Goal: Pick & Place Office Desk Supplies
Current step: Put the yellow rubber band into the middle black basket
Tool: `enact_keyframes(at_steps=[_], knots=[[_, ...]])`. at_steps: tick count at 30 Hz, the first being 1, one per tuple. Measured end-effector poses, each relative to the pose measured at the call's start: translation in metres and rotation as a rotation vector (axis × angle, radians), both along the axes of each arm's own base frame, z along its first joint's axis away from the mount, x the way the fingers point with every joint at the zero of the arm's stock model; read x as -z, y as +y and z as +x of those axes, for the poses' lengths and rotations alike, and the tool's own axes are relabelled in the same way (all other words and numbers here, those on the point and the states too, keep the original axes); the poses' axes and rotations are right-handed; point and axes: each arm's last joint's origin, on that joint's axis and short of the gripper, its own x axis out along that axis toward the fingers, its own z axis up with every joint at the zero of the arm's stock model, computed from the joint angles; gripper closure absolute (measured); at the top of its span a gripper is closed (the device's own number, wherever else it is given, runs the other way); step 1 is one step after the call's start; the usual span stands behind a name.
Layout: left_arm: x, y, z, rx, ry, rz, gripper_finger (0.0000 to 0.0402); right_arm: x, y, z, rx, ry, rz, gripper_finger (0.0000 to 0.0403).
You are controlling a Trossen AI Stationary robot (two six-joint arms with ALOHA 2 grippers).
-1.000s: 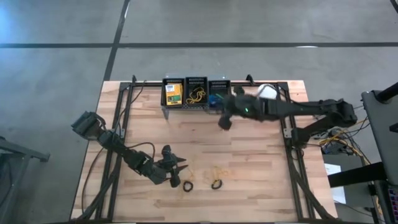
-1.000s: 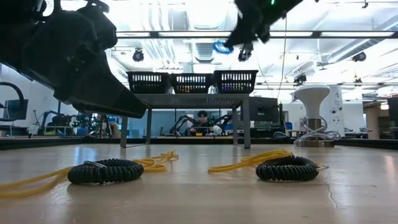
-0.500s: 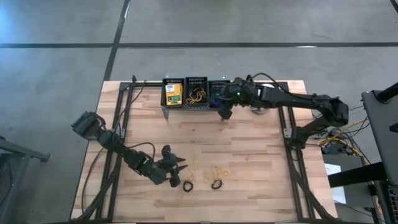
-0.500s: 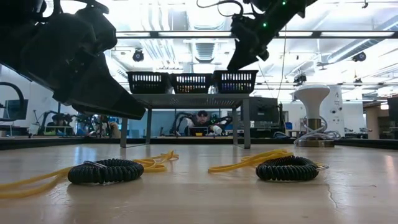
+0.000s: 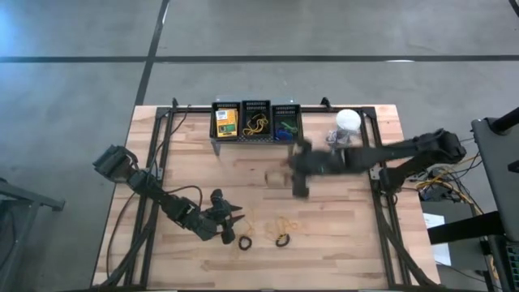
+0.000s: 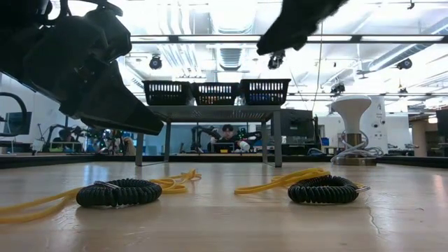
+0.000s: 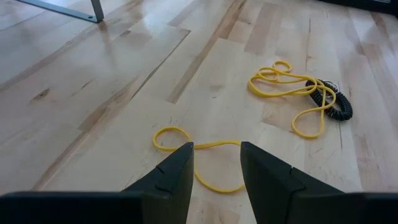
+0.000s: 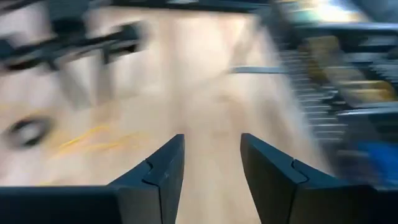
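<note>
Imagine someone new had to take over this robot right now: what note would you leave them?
Left gripper: open, empty, low over a yellow rubber band near the front edge.
Right gripper: open, empty, above mid-table.
Done: crayon box, yellow bands and blue-green items sit in the three baskets on the shelf.
Left: two black coiled cords and loose yellow bands lie on the table.

pale wood table (image 7: 93,87) with a soft sheen; black slotted plastic baskets (image 6: 217,92); matt black coiled cords (image 6: 323,190).
</note>
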Motion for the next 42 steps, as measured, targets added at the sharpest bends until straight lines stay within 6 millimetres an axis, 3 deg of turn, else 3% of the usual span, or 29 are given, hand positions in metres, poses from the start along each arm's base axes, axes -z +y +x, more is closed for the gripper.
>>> enact_keyframes(at_steps=[5,9,13,18,23,27,36,39,42], knots=[[0.0,0.0,0.0,-0.004,-0.005,-0.008,0.0264,0.056,0.065,-0.007,-0.202,0.008,0.028,0.0262],[0.0,0.0,0.0,-0.008,-0.007,-0.014,0.0264,0.101,0.103,-0.017,-0.331,0.025,0.025,0.0268],[0.0,0.001,0.0,-0.028,-0.016,-0.013,0.0264,0.132,0.123,-0.014,-0.406,0.022,0.096,0.0263],[-0.001,0.002,0.0,-0.049,-0.026,0.001,0.0264,0.154,0.131,0.006,-0.431,0.122,0.169,0.0232],[-0.001,0.002,0.001,-0.055,-0.027,0.004,0.0264,0.154,0.135,0.032,-0.372,0.288,0.16,0.0207],[-0.001,0.002,0.001,-0.057,-0.027,0.005,0.0264,0.148,0.141,0.046,-0.351,0.438,0.124,0.0215],[0.0,0.002,0.0,-0.057,-0.02,0.003,0.0264,0.143,0.151,0.067,-0.415,0.581,0.068,0.0336],[0.0,0.003,0.0,-0.057,-0.017,0.005,0.0264,0.128,0.151,0.067,-0.434,0.564,0.048,0.038],[0.001,0.003,0.0,-0.056,-0.011,0.009,0.0264,0.104,0.149,0.063,-0.454,0.516,0.045,0.0389]])
